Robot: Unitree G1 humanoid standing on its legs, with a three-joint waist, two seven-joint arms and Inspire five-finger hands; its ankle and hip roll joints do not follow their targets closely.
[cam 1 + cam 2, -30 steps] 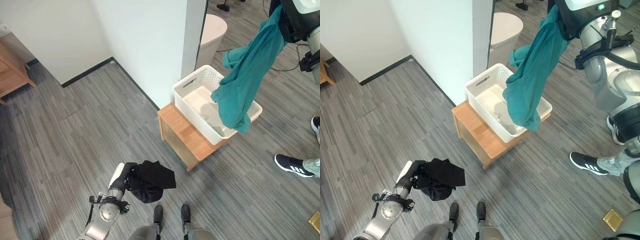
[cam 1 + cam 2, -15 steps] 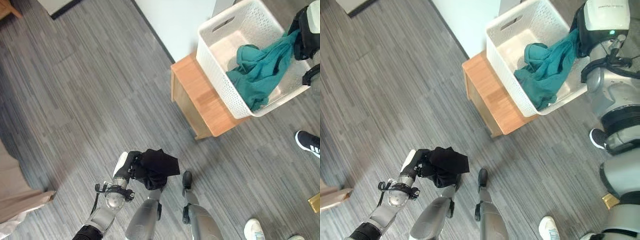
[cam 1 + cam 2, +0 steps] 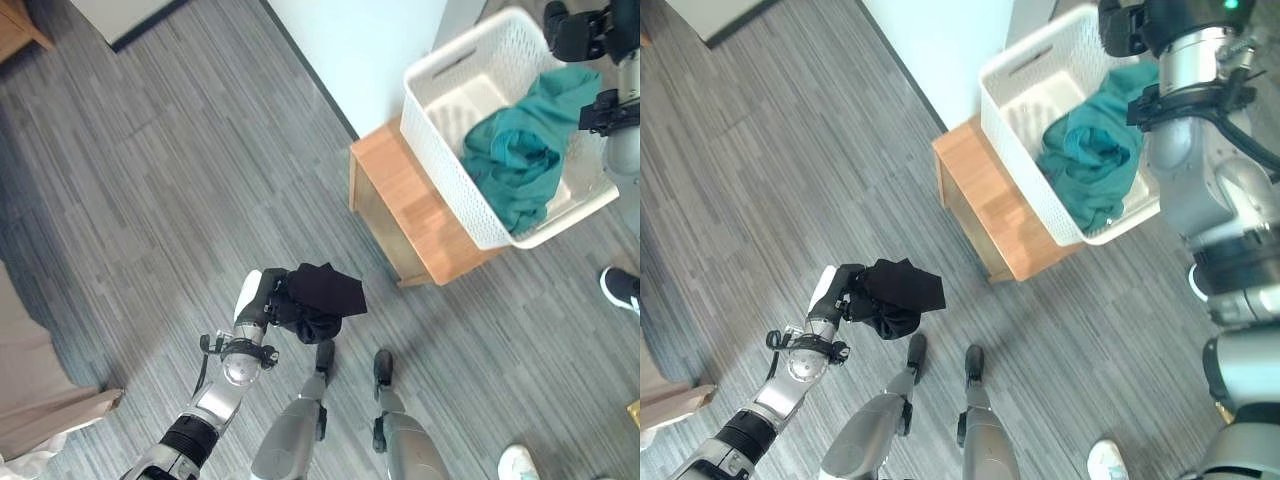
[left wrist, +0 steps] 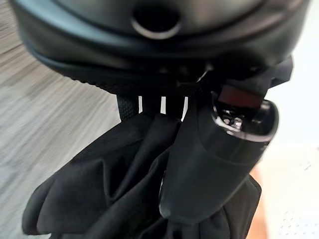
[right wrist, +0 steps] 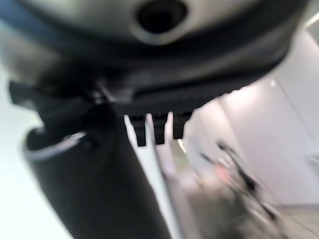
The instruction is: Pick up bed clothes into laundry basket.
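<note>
Black cloth (image 4: 109, 189) was bunched in my left hand (image 3: 262, 300), and my left wrist view showed it best — my thumb (image 4: 209, 164) pressed over the folds, fingers curled behind them. The eye views showed more: that hand hung low over the grey floor (image 3: 150, 180), well apart from the white laundry basket (image 3: 440, 110). The basket sat on a small wooden table (image 3: 400, 200) beside a white wall (image 3: 370, 40). A teal cloth (image 3: 520, 150) lay crumpled inside it. My right hand (image 3: 1120, 25) was up over the basket's far rim — empty, its fingers spread wide. A person's shoe (image 3: 622, 288) stood near the table.
</note>
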